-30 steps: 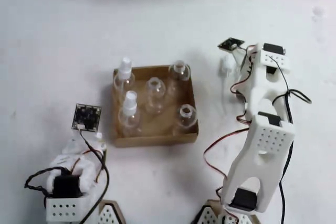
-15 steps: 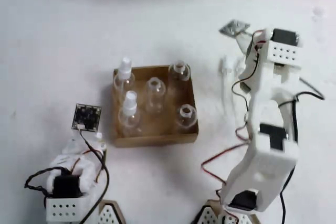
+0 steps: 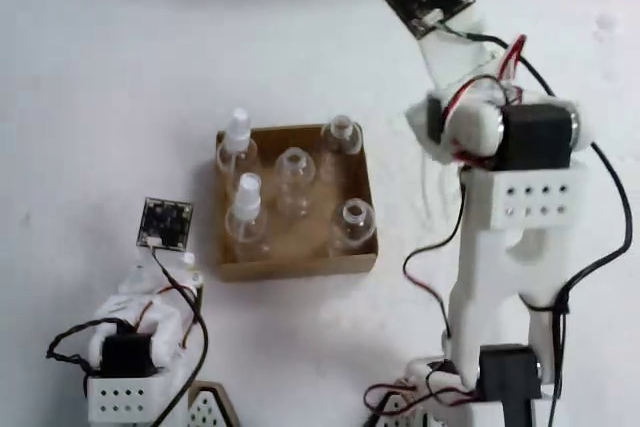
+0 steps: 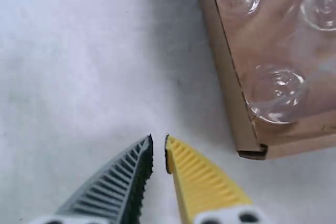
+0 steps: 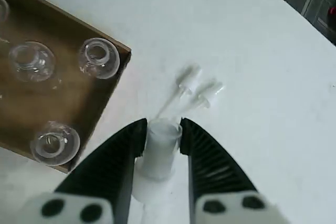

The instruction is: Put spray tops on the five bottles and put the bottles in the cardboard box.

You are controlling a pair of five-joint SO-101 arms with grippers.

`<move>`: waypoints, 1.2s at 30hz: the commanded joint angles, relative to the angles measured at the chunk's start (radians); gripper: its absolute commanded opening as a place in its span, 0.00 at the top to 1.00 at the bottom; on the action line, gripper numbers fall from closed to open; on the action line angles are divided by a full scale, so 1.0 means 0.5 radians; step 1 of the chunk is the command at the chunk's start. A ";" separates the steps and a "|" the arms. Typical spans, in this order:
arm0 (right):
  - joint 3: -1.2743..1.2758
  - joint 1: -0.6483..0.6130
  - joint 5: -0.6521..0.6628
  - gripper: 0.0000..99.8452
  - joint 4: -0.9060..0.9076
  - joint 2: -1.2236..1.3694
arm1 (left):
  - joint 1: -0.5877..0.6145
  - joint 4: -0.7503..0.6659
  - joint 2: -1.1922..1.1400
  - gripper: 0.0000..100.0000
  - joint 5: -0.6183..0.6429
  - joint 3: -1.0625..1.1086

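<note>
While a spray top [image 5: 157, 153] is clamped in the right gripper [image 5: 161, 125] above the table [image 5: 252, 51], two more spray tops [image 5: 198, 85] are seen lying beside the cardboard box [image 5: 125, 56], on its side toward the table's right edge. Five bottles [image 3: 296, 172] are seated in the box, two capped. The left gripper [image 4: 159, 148] is seen narrowed to a slit, nothing held, near a box corner.

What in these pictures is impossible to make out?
High view: the right gripper and the spray top it holds hide under the arm's own wrist.
Right wrist view: the cardboard box is cut off by the edge, so its bottles cannot all be counted.
Left wrist view: the nearest bottle is cut off by the edge; its upper end is out of sight.
High view: the loose spray tops are faint, partly behind the right arm.
</note>
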State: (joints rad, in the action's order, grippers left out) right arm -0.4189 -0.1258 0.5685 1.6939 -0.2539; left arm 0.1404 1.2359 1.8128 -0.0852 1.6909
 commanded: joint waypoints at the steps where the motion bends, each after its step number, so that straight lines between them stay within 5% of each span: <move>1: -0.034 -0.180 -0.055 0.98 0.038 -0.137 | -0.023 0.009 0.017 0.95 -0.012 0.003; 30: -0.015 -1.051 -0.064 0.98 -0.293 -0.980 | -0.023 0.009 0.017 0.95 -0.012 0.003; 36: 0.506 -1.152 -0.064 0.98 -0.523 -1.300 | -0.023 0.009 0.017 0.95 -0.012 0.003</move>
State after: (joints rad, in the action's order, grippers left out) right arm -0.3299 -0.6859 0.5470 1.5451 -0.8186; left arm 0.1404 1.2359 1.8128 -0.0852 1.6909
